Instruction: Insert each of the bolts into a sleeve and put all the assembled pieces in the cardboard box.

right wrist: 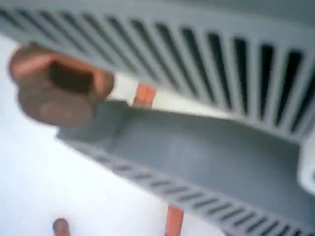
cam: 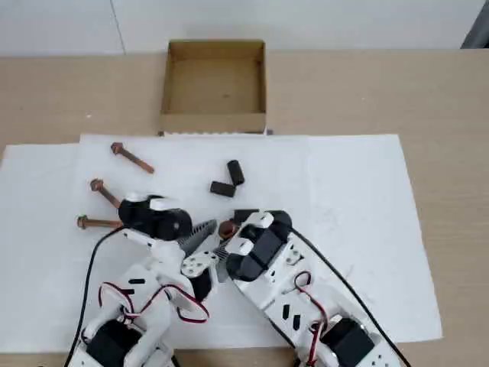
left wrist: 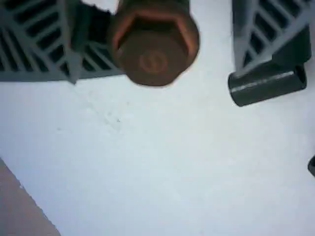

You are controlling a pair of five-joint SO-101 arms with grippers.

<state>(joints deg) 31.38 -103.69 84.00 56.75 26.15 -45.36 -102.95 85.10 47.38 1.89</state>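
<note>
**Cardboard box** (cam: 214,122): sitting open at the far side of the desk (cam: 382,92), just beyond the white paper (cam: 344,229). Its bare floor is showing from wall to wall.

**Held bolt** (cam: 227,228): sitting in front of the box at the middle of the paper, where the left arm (cam: 157,218) and right arm (cam: 263,245) are meeting. Only its brown head is showing. The shank is hiding behind the jaws in the high view and the left wrist view (left wrist: 155,46). In the right wrist view the head (right wrist: 54,93) is blurring at the jaw tips.

**Near sleeve** (cam: 244,216): lying on the paper just beside the held bolt, partly covered by the right arm in the high view. The left wrist view is showing it on its side (left wrist: 268,84).

**Far sleeves** (cam: 235,172): two lying close together on the paper between the box and the arms.

**Loose bolts** (cam: 105,193): three lying on the paper's left part, well apart from the box.

**Right jaws**: appearing to be pinching the held bolt just behind its head, with a thin strip of paper showing between them further back.

**Left jaws**: standing spread wide, gripping nothing. The bolt head is sitting in the gap close to one finger, and the near sleeve is lying at the tip of the other.
</note>
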